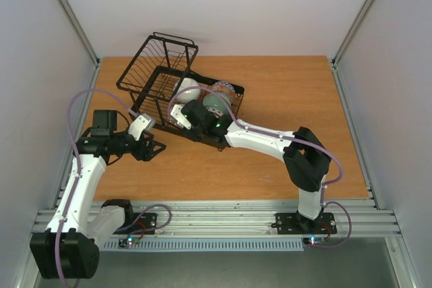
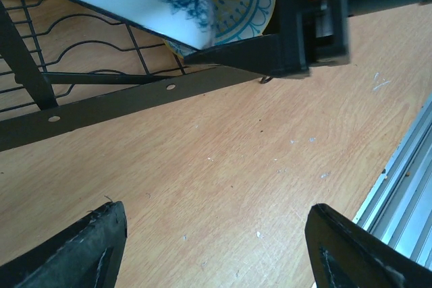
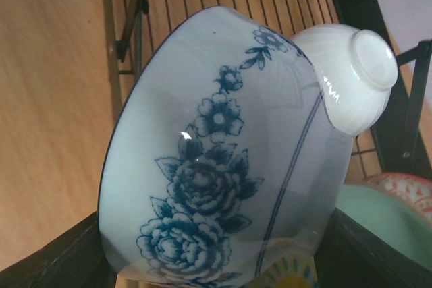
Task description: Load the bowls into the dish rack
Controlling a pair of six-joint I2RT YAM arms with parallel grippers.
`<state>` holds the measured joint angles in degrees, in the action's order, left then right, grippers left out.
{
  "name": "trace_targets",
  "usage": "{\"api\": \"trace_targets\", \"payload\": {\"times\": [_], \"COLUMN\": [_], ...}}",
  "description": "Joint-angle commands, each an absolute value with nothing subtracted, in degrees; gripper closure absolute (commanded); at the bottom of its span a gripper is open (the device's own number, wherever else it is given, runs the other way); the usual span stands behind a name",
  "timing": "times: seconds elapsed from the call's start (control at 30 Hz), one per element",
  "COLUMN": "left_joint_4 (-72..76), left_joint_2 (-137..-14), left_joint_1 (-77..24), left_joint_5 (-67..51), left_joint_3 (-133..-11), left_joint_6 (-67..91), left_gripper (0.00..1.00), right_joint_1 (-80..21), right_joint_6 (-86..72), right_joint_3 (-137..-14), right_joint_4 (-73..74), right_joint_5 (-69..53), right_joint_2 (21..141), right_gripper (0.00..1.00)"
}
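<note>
- A wooden table (image 1: 270, 146) fills the overhead view, with grey walls on three sides.
- The dish rack (image 1: 145, 96), black wire, sits at the far left of the table. Its taller basket section (image 1: 169, 55) is at the left end and the flat slotted tray runs to the right.
- The right arm (image 1: 270, 143), white and black, reaches diagonally across the table to the near side of the rack.
- The left arm (image 1: 84, 173) bends beside the rack's near left corner, well above the bare wood.
- The blue-patterned bowl (image 3: 216, 166) is tipped on its side at the near edge of the rack tray. Its flowered outer wall faces the right wrist camera, and another bowl's yellow centre shows in the left wrist view.
- The cream-white bowl (image 3: 351, 72) lies just behind it in the rack, foot ring outward. Whether the two touch cannot be told.
- The sage green bowl (image 1: 216, 102) and the red-and-white bowl (image 1: 226, 88) are in the tray on the right, side by side.
- The right gripper (image 1: 183, 114) has the blue-patterned bowl clamped, a dark finger on each side of it.
- The left gripper (image 2: 216, 210) is spread wide, with only table wood between its two black fingers (image 2: 81, 254) and nothing in its hold. It sits near the rack's bottom frame bar (image 2: 135, 99) without touching it.
</note>
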<state>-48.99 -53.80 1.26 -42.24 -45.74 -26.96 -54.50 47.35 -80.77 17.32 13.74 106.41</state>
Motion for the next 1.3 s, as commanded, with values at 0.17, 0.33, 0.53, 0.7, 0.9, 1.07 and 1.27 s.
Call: {"api": "trace_targets", "payload": {"times": [0.17, 0.33, 0.53, 0.7, 0.9, 1.07, 1.27], "left_joint_4": [-46.7, -46.6, -46.8, -46.7, -46.7, -46.7, -46.8], "left_joint_2": [-53.3, -53.7, -53.9, -53.6, -53.6, -53.4, -53.4], "left_joint_1": [1.2, 1.2, 1.2, 1.2, 1.2, 1.2, 1.3], "left_joint_5": [-42.0, -42.2, -42.1, -41.8, -41.8, -41.9, -42.0], "left_joint_3": [-45.1, -45.1, -45.1, -45.2, -45.1, -45.1, -45.2], "left_joint_6": [-26.6, -26.6, -26.7, -26.6, -26.6, -26.6, -26.6], "left_gripper": [0.26, 0.26, 0.26, 0.26, 0.25, 0.25, 0.25], "right_joint_1": [-52.4, -52.0, -51.0, -50.3, -49.8, -49.7, -49.7], "right_joint_6": [62.5, 69.4, 76.9, 80.5, 84.9, 86.8, 87.8], "right_joint_3": [-83.4, -82.7, -82.7, -82.2, -82.3, -83.0, -84.4], "right_joint_4": [3.2, -2.9, -8.1, -10.3, -10.2, -7.4, -3.8], "right_joint_5": [19.1, 19.7, 18.9, 15.9, 13.8, 12.5, 12.5], "right_joint_2": [111.9, 114.1, 117.0, 118.0, 119.4, 120.5, 121.6], "right_gripper": [0.99, 0.99, 0.99, 0.99, 0.99, 0.99, 0.93]}}
